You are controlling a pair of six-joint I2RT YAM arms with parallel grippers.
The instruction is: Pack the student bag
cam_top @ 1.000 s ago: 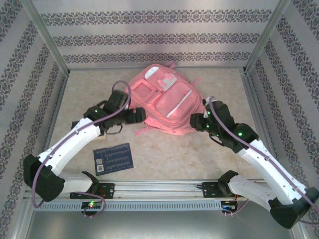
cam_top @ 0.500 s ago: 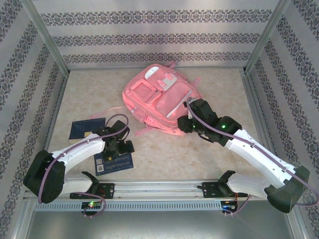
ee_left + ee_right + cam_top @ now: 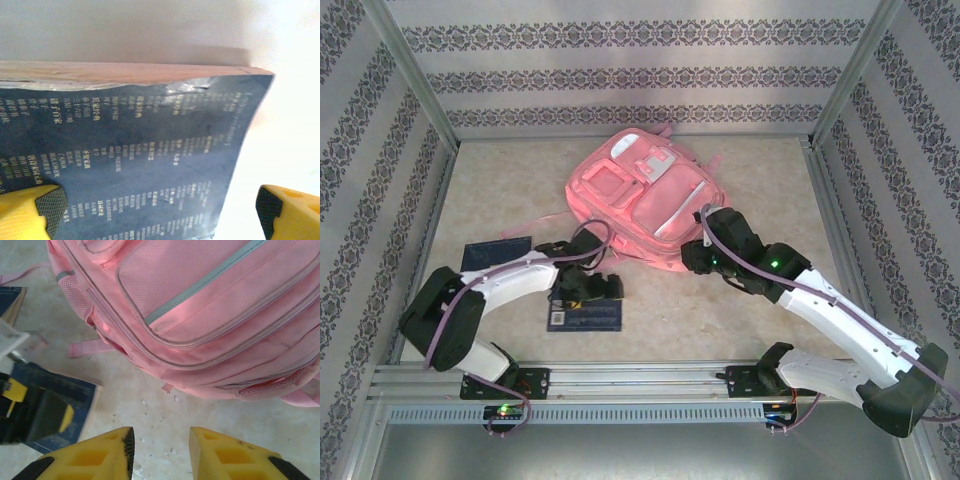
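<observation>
At left gripper: spread wide, clamping nothing, straddling the lower part of a blue book. With left pad over the cover, right pad just off the curled edge. Lower centre of the top view, book flat on the table.

For a clean pick: shift toward that edge, go low, pinch cover plus pages together, not cover alone. Otherwise likely to peel open.

At right gripper: part open, holding nothing, hovering just beside the lower edge of the backpack. Backpack at upper centre, lying front-up. Cannot tell whether any zip is open, so worth checking before lifting. 2nd blue book at left, well apart.
</observation>
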